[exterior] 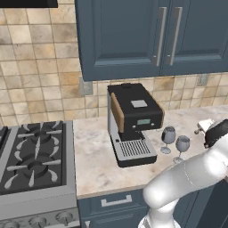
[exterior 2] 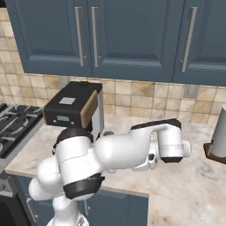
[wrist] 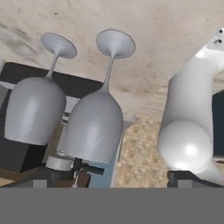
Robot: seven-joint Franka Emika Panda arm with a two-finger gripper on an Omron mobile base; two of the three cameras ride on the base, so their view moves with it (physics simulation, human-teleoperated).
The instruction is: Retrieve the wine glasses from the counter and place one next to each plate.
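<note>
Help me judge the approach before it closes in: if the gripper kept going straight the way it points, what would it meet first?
Probably the nearer wine glass, which lies almost dead ahead of the open gripper; the second glass sits off to one side. Depth is hard to judge.

Left base view: stove (exterior: pixel 33 160) lower left, counter (exterior: pixel 95 164) to its right. Coffee machine (exterior: pixel 132 122) at frame centre on the counter, against the tiled wall (exterior: pixel 40 80). Two wine glasses (exterior: pixel 168 136) (exterior: pixel 182 144) stand just right of the machine, side by side, apart, the right one nearer the front edge. Upper cabinets (exterior: pixel 147 35) above. Right base view: canister (exterior 2: pixel 219 132) at right edge on the counter.
</note>
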